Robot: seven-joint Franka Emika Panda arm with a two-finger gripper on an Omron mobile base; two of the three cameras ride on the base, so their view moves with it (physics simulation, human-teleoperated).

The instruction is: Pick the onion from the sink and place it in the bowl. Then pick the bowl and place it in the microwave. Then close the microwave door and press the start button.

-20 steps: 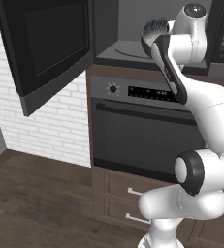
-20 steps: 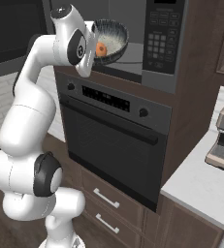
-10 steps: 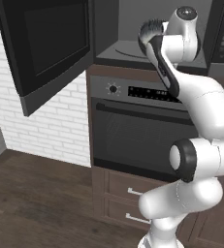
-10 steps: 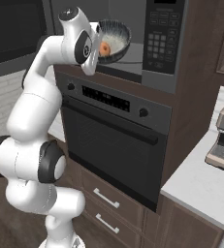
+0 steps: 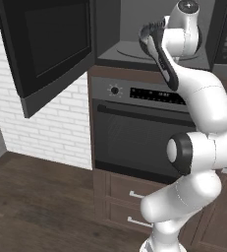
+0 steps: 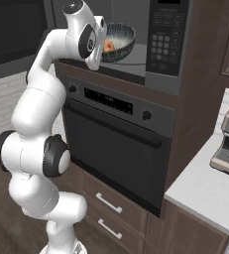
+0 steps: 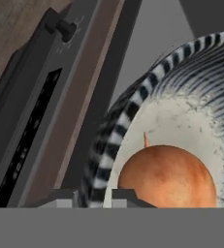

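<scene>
A: What was hidden or cut off?

B: In the hand view the fingertips [image 7: 60, 196] showed only as stubs at the bottom edge, one each side of the bowl [image 7: 191, 97] rim. The gripper [image 7: 95, 197] was nearly closed, pinching that rim. From the left base view the arm covered most of the bowl [image 5: 152, 34]; the gripper could not be made out there.

A: The onion?

B: Onion [image 7: 168, 175] sat inside the bowl, just beyond the fingers; its lower part was cut off. In the right base view only a sliver of onion [image 6: 108, 46] showed past the wrist, the bowl [image 6: 120, 42] just ahead of the gripper inside the microwave [image 6: 136, 30].

A: Changes from before?

B: Bowl and wrist sat a little further into the cavity. The door [image 5: 46, 44] remained open, well out to the gripper's left. The oven [image 6: 113, 144] was below.
</scene>
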